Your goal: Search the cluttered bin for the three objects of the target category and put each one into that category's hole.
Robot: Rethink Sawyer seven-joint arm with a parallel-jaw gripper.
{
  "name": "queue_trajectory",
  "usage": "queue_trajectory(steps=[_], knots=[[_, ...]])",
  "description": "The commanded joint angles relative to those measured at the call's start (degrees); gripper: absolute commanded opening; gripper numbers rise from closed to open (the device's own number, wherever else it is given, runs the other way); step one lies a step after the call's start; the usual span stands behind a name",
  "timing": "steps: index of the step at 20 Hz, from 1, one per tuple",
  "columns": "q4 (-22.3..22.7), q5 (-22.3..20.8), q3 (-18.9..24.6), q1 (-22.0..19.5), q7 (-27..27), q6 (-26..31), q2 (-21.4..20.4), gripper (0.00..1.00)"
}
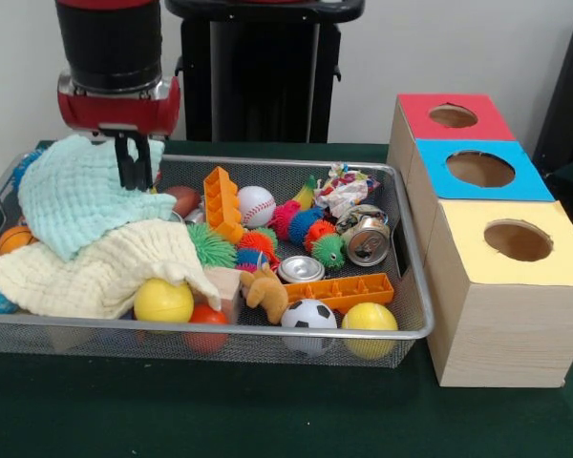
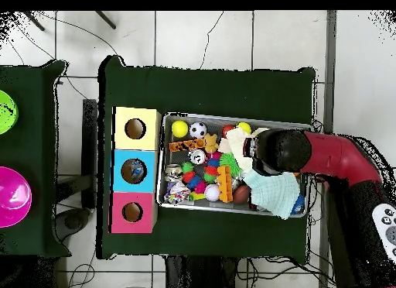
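Observation:
The wire mesh bin fills the table's middle, full of toys and two cloths. My gripper hangs at the bin's far left, its tips close together above the cloths. A cream cloth lies in front of the mint green one. The hole in the red-topped box is at the far right, apart from the gripper. In the overhead view the arm covers the gripper over the bin; the red box's hole shows at lower left.
In the bin lie a baseball, a soccer ball, two yellow balls, crushed cans and orange plastic pieces. Blue-topped and yellow-topped boxes stand in front of the red one.

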Motion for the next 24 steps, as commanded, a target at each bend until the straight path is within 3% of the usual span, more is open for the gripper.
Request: queue_trajectory(steps=[1, 2, 5, 17, 24], knots=[[6.1, 1.0, 2.8, 0.8, -6.5, 5.0, -3.2, 0.00], [6.0, 0.5, 2.4, 1.0, -6.7, 4.6, -3.2, 1.00], [5.8, -1.4, 1.8, 1.2, -6.6, 2.3, -2.8, 1.00], [1.2, -8.2, 0.4, 0.3, -7.2, -5.4, 6.8, 1.00], [-1.8, -11.2, 1.2, -1.3, -9.1, -6.9, 10.1, 1.00]])
